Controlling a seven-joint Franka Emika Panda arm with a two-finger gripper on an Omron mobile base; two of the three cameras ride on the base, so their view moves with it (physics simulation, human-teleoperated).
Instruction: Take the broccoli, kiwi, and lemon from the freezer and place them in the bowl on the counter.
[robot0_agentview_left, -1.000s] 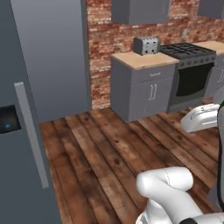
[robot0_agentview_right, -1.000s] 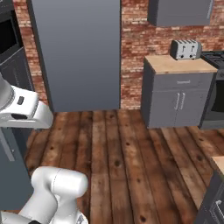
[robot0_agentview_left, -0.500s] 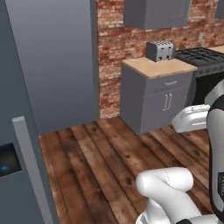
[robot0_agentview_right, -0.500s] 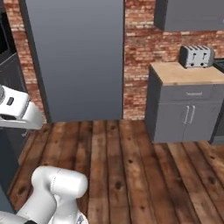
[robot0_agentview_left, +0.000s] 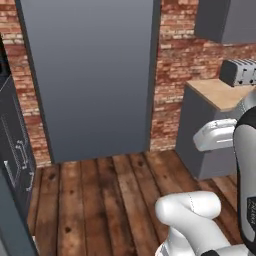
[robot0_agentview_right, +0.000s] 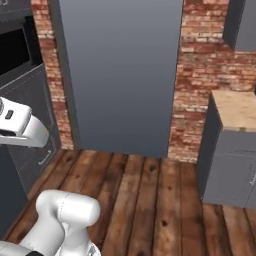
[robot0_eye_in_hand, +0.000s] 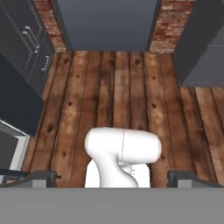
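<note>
My pincer (robot0_eye_in_hand: 112, 177) points down at the wooden floor (robot0_eye_in_hand: 131, 92), its tips spread as wide as they go at the bottom corners of the hand view, with nothing between them. A tall dark grey slab fills the upper centre of both base views. A strip of tan counter (robot0_agentview_right: 239, 110) with a toaster (robot0_agentview_left: 239, 72) sits at the right edge

I see the freezer (robot0_agentview_left: 90, 75) only in part, at the left edge, so whatever is inside stays hidden from me, while the counter (robot0_agentview_left: 220, 92) and the toaster (robot0_agentview_left: 240, 72) on it run off the right edge.
</note>
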